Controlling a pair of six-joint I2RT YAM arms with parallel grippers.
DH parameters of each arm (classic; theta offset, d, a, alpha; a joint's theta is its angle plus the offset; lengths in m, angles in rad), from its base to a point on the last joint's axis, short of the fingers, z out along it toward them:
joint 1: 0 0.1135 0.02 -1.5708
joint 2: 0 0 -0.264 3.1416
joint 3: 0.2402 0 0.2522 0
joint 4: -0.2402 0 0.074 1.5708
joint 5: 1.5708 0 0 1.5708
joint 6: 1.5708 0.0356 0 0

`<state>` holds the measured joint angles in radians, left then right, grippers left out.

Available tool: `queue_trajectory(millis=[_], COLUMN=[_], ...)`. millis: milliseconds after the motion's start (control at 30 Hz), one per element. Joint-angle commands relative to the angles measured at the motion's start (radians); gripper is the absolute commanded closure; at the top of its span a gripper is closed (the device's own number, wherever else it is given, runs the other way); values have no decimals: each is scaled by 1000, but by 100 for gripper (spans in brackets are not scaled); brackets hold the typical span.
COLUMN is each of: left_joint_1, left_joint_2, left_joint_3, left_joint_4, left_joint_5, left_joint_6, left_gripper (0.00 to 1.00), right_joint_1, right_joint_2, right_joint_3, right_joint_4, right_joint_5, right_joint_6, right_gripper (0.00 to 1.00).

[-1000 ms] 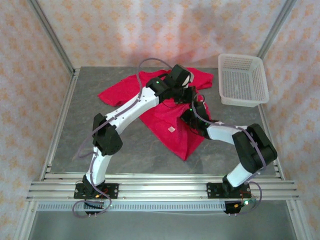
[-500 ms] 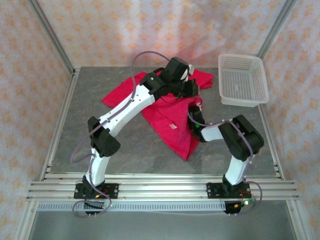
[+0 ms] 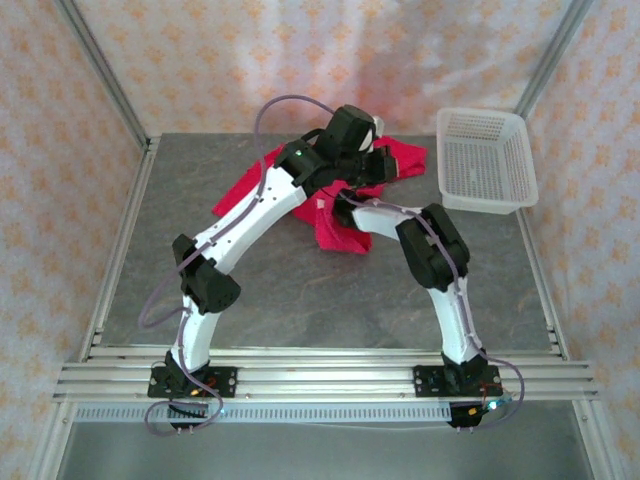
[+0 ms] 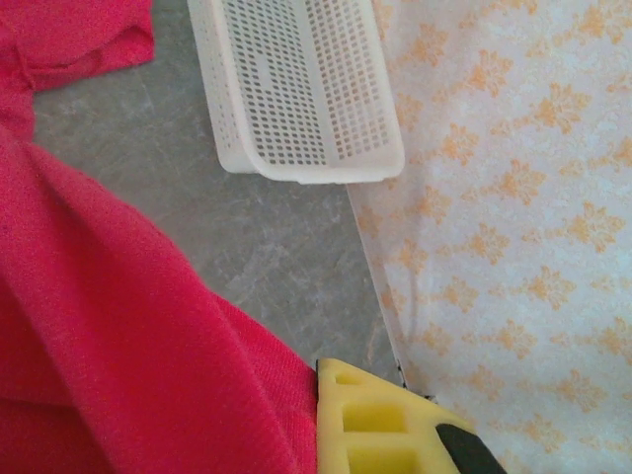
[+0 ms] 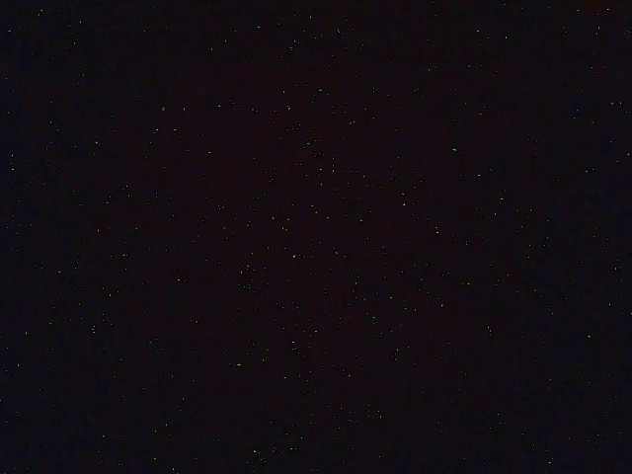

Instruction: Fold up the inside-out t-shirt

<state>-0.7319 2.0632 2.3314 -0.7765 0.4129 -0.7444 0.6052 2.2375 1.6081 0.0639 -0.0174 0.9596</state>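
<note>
Room: worktop (image 3: 300, 300) bare near and left; white basket (image 3: 490, 203) far right.
T-shirt (image 3: 335, 228): bright red, bunched, far centre, just left of basket.
Left pincer (image 3: 380, 165): clenched on t-shirt.
Right pincer (image 3: 345, 208): against the cloth; grip cannot be told.

T-shirt (image 3: 335, 232) bunched on the desk (image 3: 280, 290), basket (image 3: 488, 150) to the right of the left hand (image 3: 390, 165).
The t-shirt lies under, behind and left of this hand, touching its finger (image 4: 375, 425); the basket stands on the desk right of it, just apart from the cloth, near the far right corner.
</note>
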Motion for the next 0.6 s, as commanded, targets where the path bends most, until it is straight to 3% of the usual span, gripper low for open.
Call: queue_trajectory(millis=[0, 133, 367, 567], left_joint_1=[-18, 6, 97, 224], left_joint_2=[-76, -118, -223, -201], left_joint_3=[39, 2, -168, -183], left_joint_4=[36, 39, 112, 61], left_joint_5=[65, 70, 71, 53], left_joint_6=[-24, -20, -40, 11], left_gripper=[100, 100, 100, 100], right_joint_1=[19, 19, -1, -26], right_joint_2=[132, 208, 112, -184], right_joint_3=[178, 244, 82, -241], right_joint_4=[-445, -512, -378, -238], right_joint_5=[67, 28, -51, -149], right_joint_6=[33, 48, -13, -148], right_gripper=[15, 27, 98, 100])
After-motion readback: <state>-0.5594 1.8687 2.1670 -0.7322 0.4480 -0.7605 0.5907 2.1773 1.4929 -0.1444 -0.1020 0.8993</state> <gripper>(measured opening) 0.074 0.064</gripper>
